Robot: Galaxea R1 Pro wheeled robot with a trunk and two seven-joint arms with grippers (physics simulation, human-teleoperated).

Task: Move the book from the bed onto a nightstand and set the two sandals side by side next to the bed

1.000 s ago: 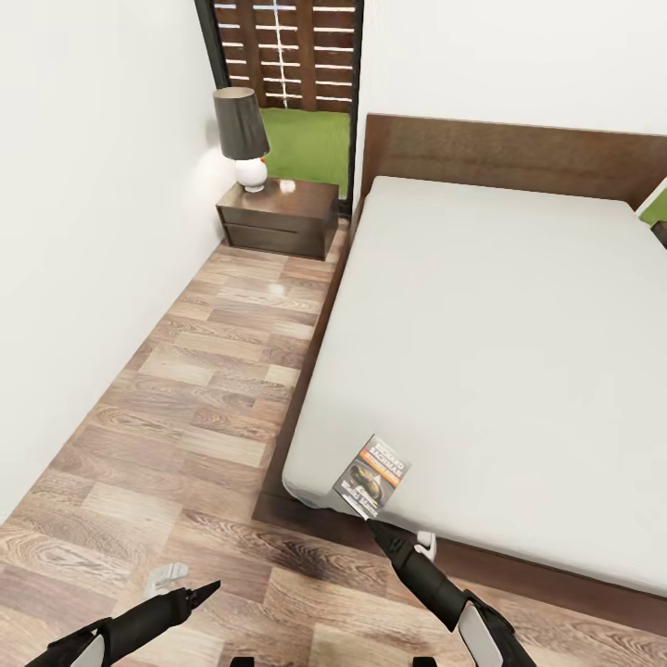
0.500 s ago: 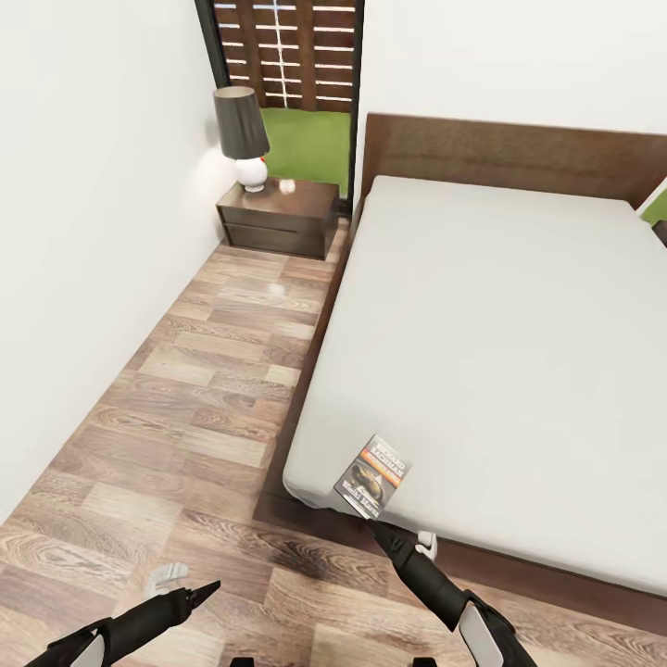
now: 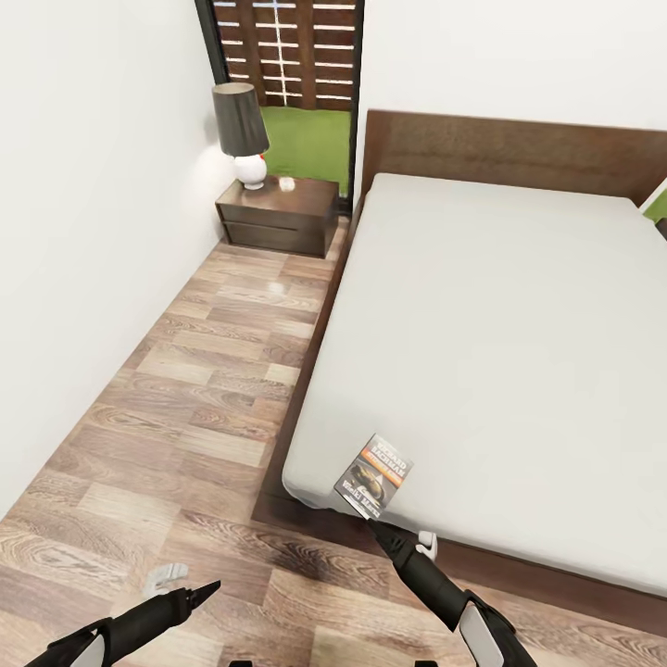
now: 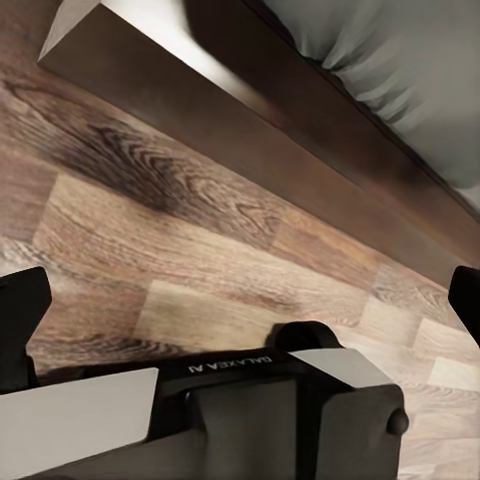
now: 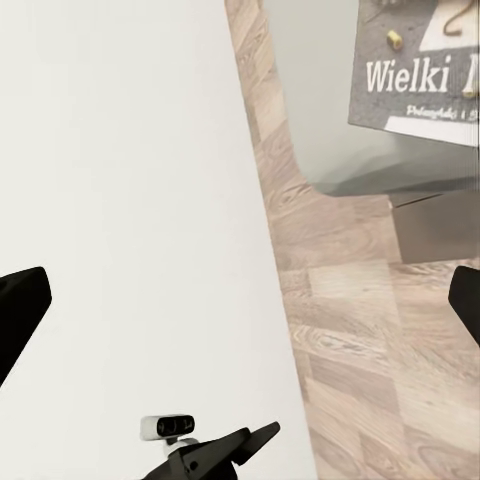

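Book (image 3: 373, 474) seen unmoved at bed (image 3: 519, 306) corner; view tilted slightly; right tool (image 3: 373, 528) just short of it, spread wide; grasp judged pending

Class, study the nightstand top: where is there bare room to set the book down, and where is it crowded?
The nightstand has bare wood across its right and front parts, toward the bed. Its left rear corner by the wall is crowded by the lamp, with only a glint of light just beside it. The book lies at the mattress corner.
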